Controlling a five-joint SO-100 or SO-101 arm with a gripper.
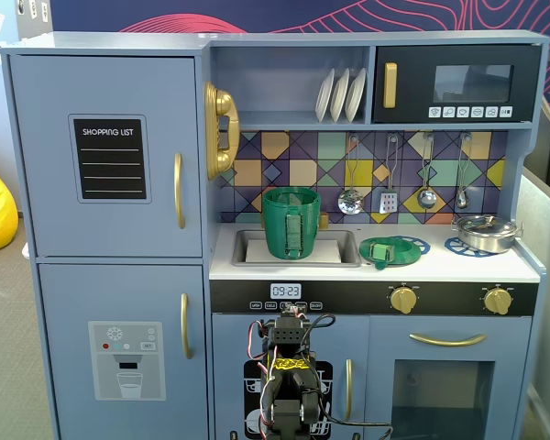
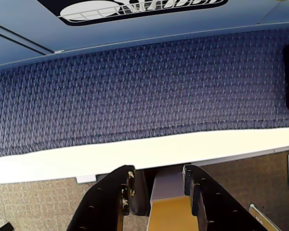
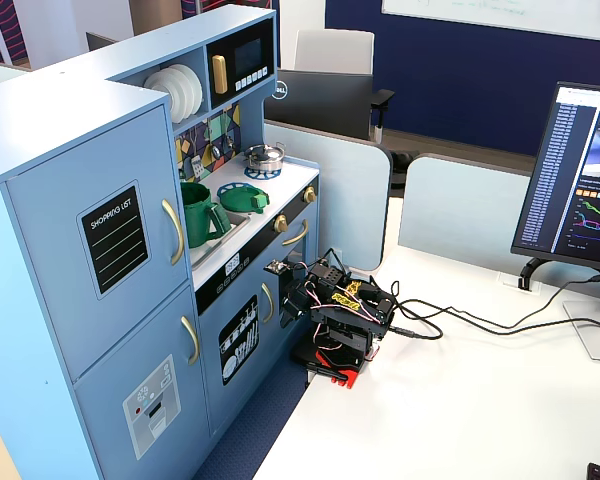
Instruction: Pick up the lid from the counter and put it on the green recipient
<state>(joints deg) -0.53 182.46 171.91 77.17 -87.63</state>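
Note:
The green lid (image 1: 390,250) lies flat on the white counter (image 1: 440,267), over a blue burner print right of the sink; it also shows in a fixed view (image 3: 245,198). The green recipient (image 1: 291,223) stands upright in the sink, its mouth uncovered, and shows in a fixed view (image 3: 195,212). My arm (image 1: 289,385) sits folded low in front of the kitchen, on the white table (image 3: 460,400), far below the counter. In the wrist view my gripper (image 2: 159,172) points down at the floor, its jaws apart with nothing between them.
A silver pot with a metal lid (image 1: 484,232) stands on the right burner. Utensils (image 1: 390,197) hang over the counter. Cables (image 3: 450,320) and a monitor (image 3: 580,180) are on the table. Blue carpet (image 2: 144,86) lies between the table edge (image 2: 135,151) and the kitchen.

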